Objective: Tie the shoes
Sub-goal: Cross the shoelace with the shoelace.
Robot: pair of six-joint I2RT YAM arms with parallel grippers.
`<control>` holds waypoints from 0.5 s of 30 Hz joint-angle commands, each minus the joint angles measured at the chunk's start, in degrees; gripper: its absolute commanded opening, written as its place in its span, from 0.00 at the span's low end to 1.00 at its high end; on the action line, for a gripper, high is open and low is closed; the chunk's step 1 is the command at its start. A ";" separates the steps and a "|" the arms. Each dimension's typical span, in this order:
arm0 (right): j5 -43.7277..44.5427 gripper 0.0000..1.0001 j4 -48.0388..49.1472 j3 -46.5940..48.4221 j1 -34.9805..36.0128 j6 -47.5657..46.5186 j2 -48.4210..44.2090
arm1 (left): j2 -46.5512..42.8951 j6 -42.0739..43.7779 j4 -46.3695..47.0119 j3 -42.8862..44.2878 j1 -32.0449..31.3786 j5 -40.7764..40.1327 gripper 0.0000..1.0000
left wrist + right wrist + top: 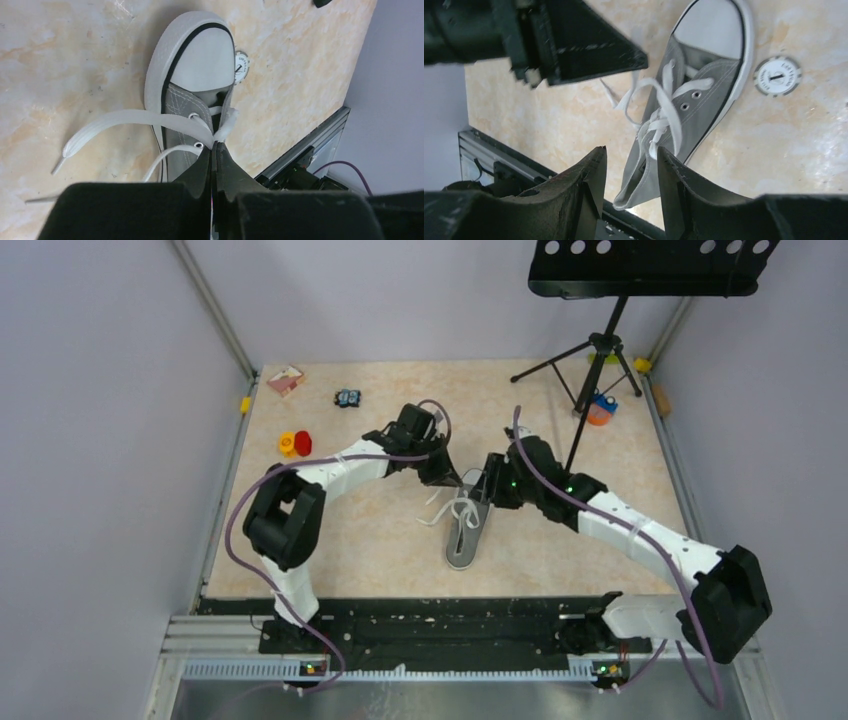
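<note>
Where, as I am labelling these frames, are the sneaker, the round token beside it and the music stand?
sneaker (204, 55): left wrist view, on its white toe cap.
round token (778, 76): right wrist view, on its centre.
music stand (650, 270): top view, on its black tray.

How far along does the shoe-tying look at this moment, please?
Done: nothing firm; the white laces of the grey canvas sneaker lie loosely crossed, no bow. In hand: the left pincer is shut on one lace; the right pincer hangs open above the shoe's collar. Left: forming loops and tightening a knot.
</note>
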 commanded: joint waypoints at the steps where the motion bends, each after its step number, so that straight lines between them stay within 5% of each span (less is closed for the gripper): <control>1: 7.49 0.44 4.82 -2.05 6.63 5.75 0.13 | 4.66 2.70 -1.08 2.53 2.02 6.58 0.00; 15: 11.22 0.47 14.66 -2.18 14.71 12.53 10.36 | 8.22 3.41 1.09 2.47 3.65 10.97 0.00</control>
